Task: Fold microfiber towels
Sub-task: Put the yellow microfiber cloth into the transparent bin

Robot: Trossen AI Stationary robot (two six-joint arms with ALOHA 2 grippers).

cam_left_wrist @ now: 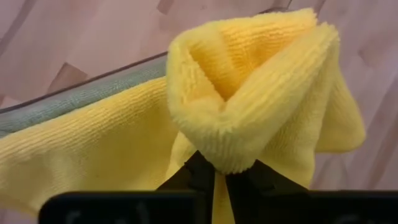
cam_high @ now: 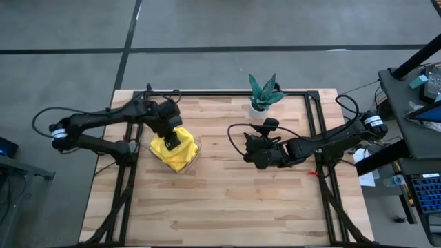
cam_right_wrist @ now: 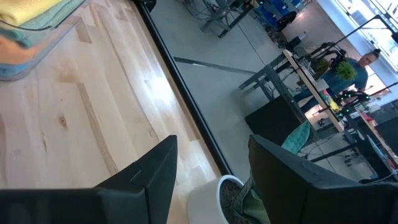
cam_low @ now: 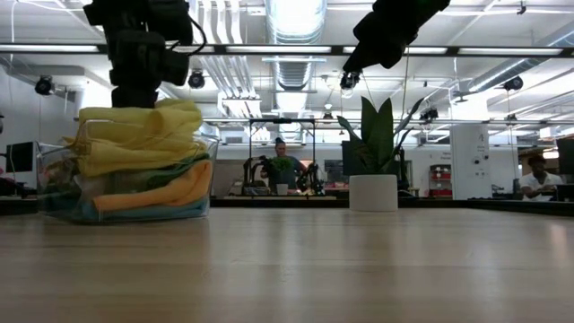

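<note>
A stack of microfiber towels sits in a clear tray on the table's left half. A yellow towel lies on top, with an orange one and a greenish one below it. My left gripper stands over the stack, shut on the top yellow towel. My right gripper hangs open above the middle of the table, right of the tray, with nothing between its fingers. My left gripper pinches a bunched-up fold of the top yellow towel between its two fingers. It comes steeply from above. The pinched cloth puckers into a hump beyond the fingertips. The rest of the towel lies on the stack in the tray.
A small teal-leaved plant in a white pot stands at the far edge, just beyond my right gripper. Bare wood spreads over the near half of the table. A black frame runs along the table's far and side edges. People sit in the room beyond.
</note>
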